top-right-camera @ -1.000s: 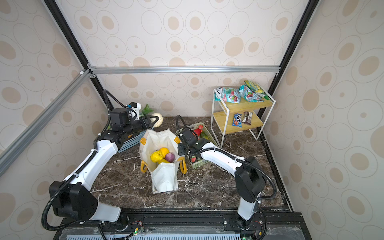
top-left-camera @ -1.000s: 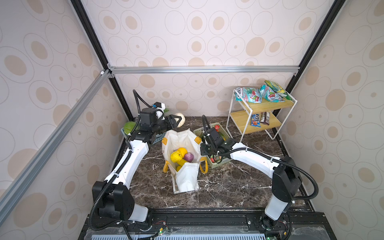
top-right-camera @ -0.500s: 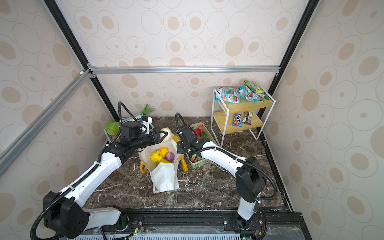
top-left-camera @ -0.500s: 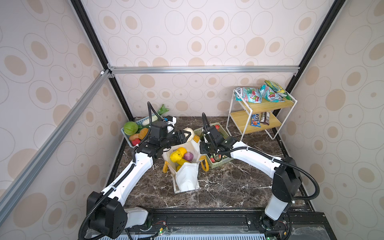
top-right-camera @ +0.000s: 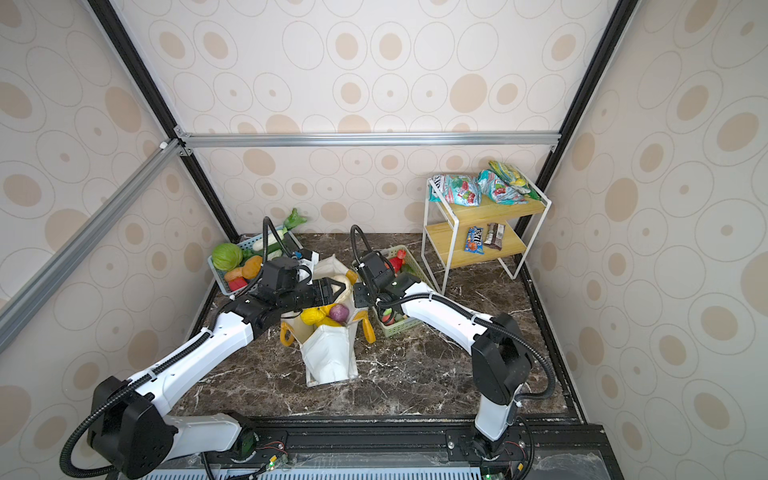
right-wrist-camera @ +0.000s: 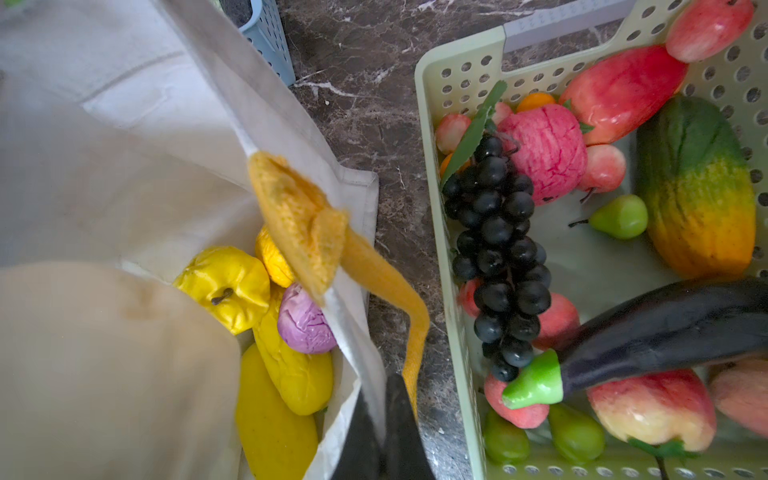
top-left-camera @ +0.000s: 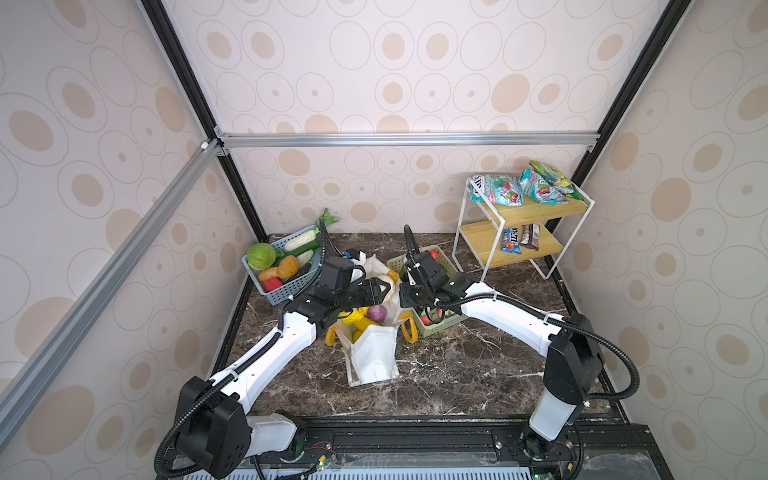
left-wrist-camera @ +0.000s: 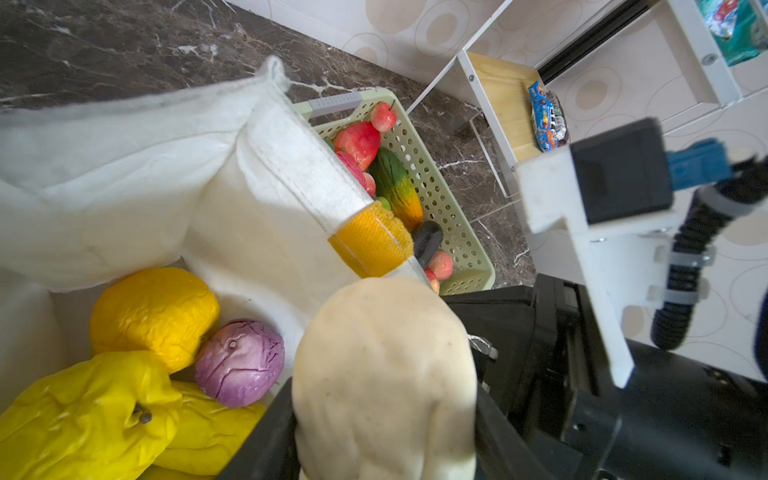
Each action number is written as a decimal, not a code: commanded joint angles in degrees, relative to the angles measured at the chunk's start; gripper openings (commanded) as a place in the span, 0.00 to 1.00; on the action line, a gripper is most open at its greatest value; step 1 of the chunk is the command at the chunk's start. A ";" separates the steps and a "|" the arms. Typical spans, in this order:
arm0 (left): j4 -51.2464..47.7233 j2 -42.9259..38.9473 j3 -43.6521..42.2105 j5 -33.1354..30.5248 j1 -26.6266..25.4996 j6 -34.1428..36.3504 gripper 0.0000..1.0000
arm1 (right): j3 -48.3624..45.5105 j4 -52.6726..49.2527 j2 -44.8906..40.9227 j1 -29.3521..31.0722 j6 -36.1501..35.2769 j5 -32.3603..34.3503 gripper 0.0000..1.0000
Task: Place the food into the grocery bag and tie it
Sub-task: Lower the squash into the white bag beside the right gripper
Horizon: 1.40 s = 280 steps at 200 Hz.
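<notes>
The cream-white grocery bag (top-left-camera: 372,353) stands open mid-table, its yellow-orange handles (right-wrist-camera: 374,282) hanging down. Inside lie an orange (left-wrist-camera: 153,307), yellow fruits (left-wrist-camera: 83,415) and a purple cabbage (left-wrist-camera: 239,361). My left gripper (top-left-camera: 384,289) is shut on a pale lumpy item (left-wrist-camera: 384,374) and holds it just above the bag's mouth; in a top view the item (top-right-camera: 340,286) shows between the black fingers (left-wrist-camera: 266,436). My right gripper (right-wrist-camera: 384,415) is shut on the bag's right rim (right-wrist-camera: 357,374), pinching the fabric at the side facing the green basket.
A green lattice basket (top-left-camera: 436,330) of toy fruit stands right against the bag's right side. A blue basket (top-left-camera: 291,286) of vegetables sits at the back left. A white wire shelf (top-left-camera: 523,232) with snack packets and candy bars stands at the back right.
My left arm has swung from the blue basket at the back left rightwards, carrying the pale item over the bag. The right gripper has kept its hold on the rim.
</notes>
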 commanded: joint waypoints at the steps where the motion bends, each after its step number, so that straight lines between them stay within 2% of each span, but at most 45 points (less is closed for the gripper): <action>1: -0.66 1.43 -0.24 -3.22 -1.47 1.74 0.52 | 1.63 -0.24 -1.04 -0.33 -0.39 1.11 0.03; 123: -1.59 9.31 -1.61 -12.50 -4.51 2.97 0.52 | 0.59 0.71 -2.64 -0.68 -0.47 0.70 0.03; 280: -3.53 15.52 -1.50 -21.41 -4.88 3.17 0.58 | -3.77 4.15 -5.91 -0.71 0.67 2.01 0.03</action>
